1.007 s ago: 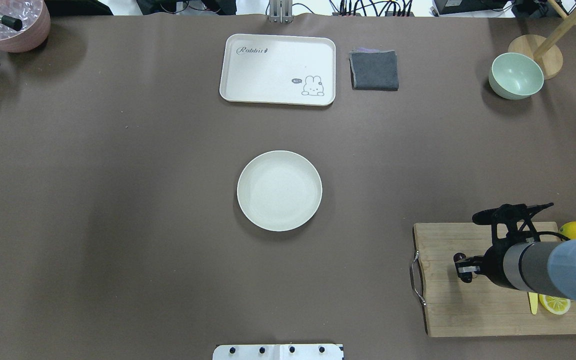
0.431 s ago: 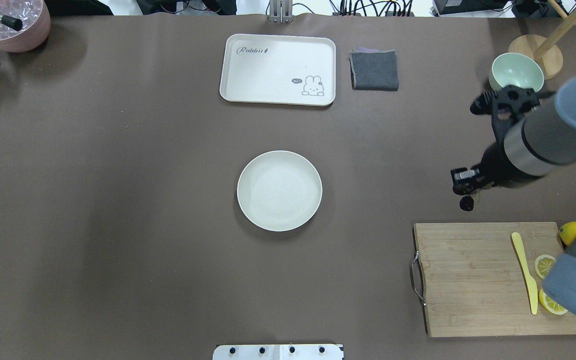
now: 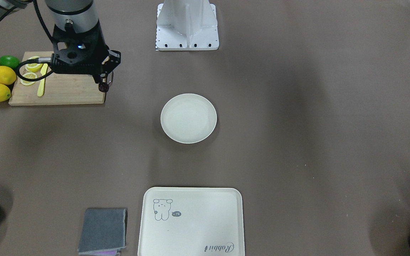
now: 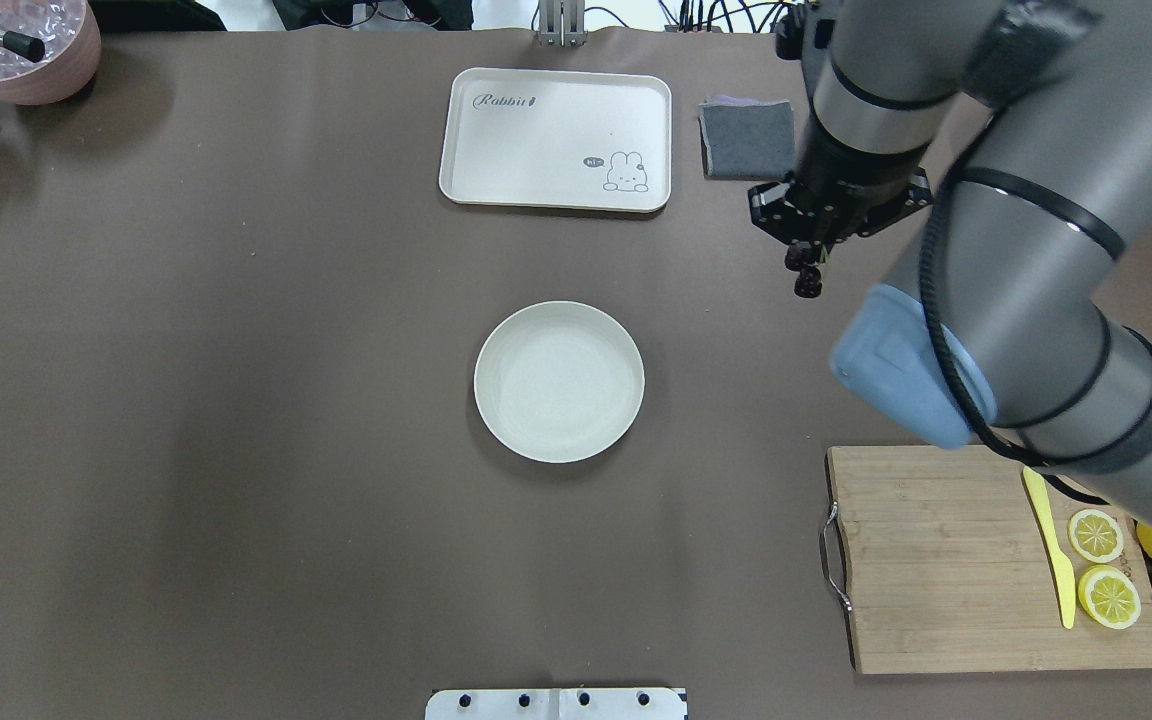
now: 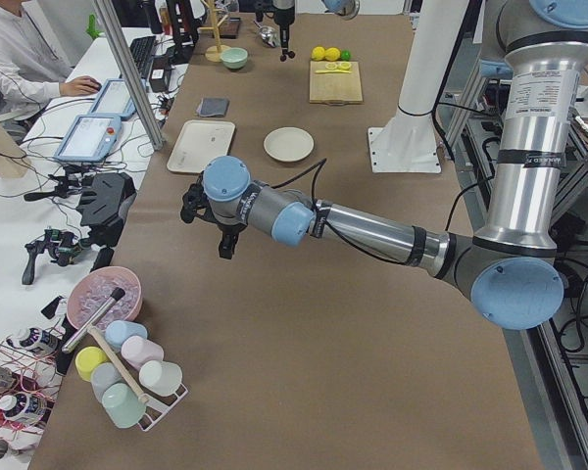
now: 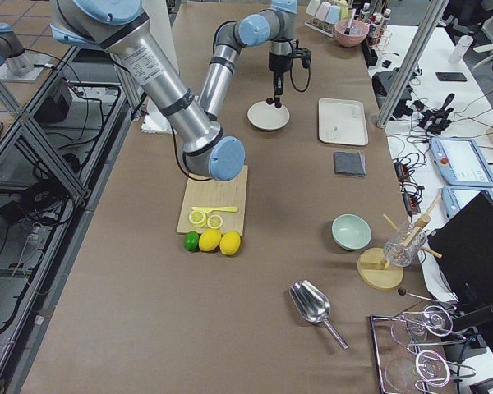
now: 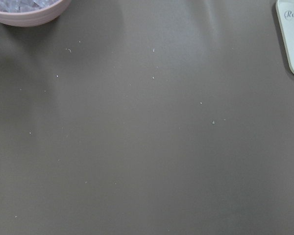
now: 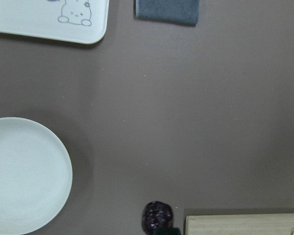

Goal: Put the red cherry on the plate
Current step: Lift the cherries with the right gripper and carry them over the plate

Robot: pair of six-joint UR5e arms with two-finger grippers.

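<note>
Right gripper [image 4: 808, 247] clamped on the red cherry [image 4: 808, 283], which dangles below.

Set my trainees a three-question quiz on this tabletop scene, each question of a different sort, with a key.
1. True or false: the tiny dark maroon cherry pair already lies on the round off-white plate.
2. What lies on the wooden cutting board? A: lemon slices and a yellow plastic knife. B: a banana. C: a sandwich.
3. Fill in: the right gripper is shut on the ____.
Key: 1 false; 2 A; 3 cherry pair.
</note>
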